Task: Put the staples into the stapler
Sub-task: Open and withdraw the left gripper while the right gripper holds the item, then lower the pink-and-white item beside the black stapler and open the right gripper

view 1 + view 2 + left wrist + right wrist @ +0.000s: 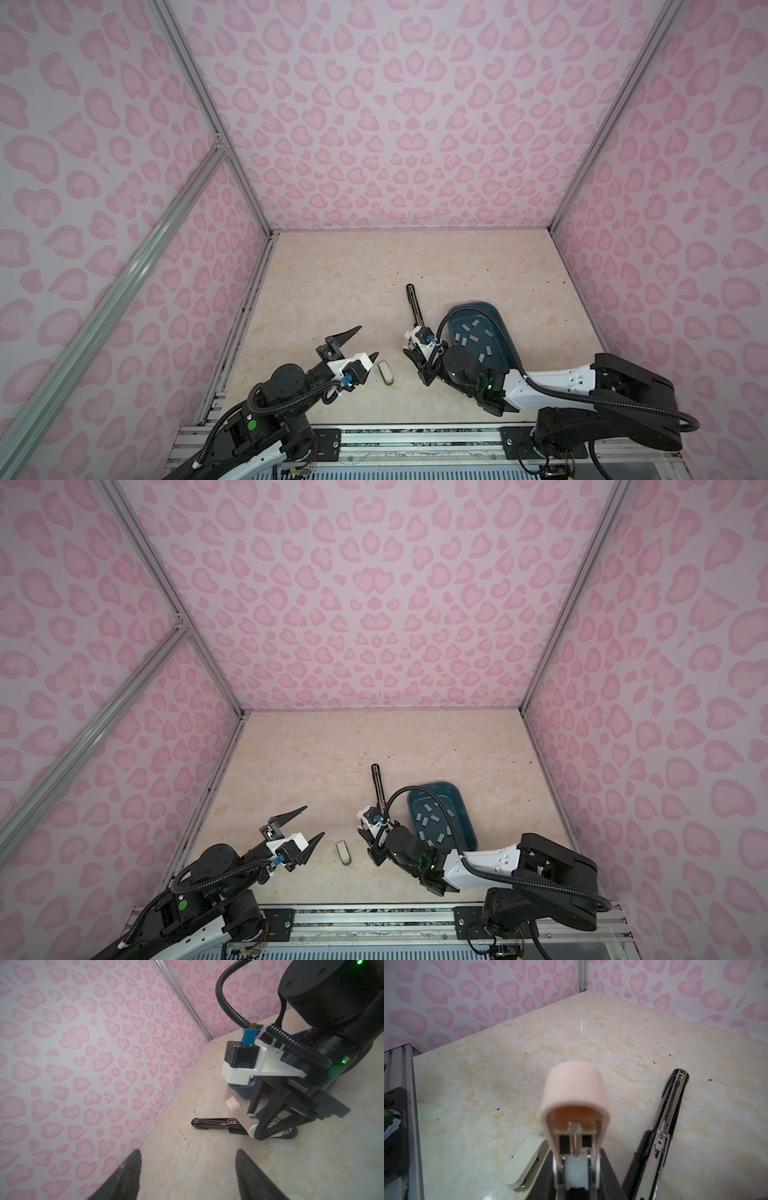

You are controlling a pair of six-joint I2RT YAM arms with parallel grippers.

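- The staples [473,337] are short flat grey strips lying loose and scattered on the floor of a dark blue tray [478,304]. About ten show, and the right arm and its cable hide part of the tray.
- The tray holds nothing else. It sits on the desk [332,282] at 3 o'clock from the desk's middle.
- Near the desk's middle, just beside the tray, is the pink stapler [575,1088]. Its lid is swung up, so the loading channel is exposed.
- The right end effector [577,1178] is pinching this stapler at its hinge end.
- The left end effector [368,341] is at 9 o'clock from the pink stapler. Its fingers are spread and it holds nothing.
- A black stapler [413,305] lies opened out flat at 12 o'clock from the pink one. A closed cream stapler [385,371] lies at 7 o'clock.
- The step in hand looks like moving the pink stapler with the right arm.
- To load a strip well, hold the channel level and steady and take one strip by its long edges.
- The strips are thin and lie flat, so sliding one against the tray wall may help.
- To reach the tray, the free arm would have to cross the right arm.
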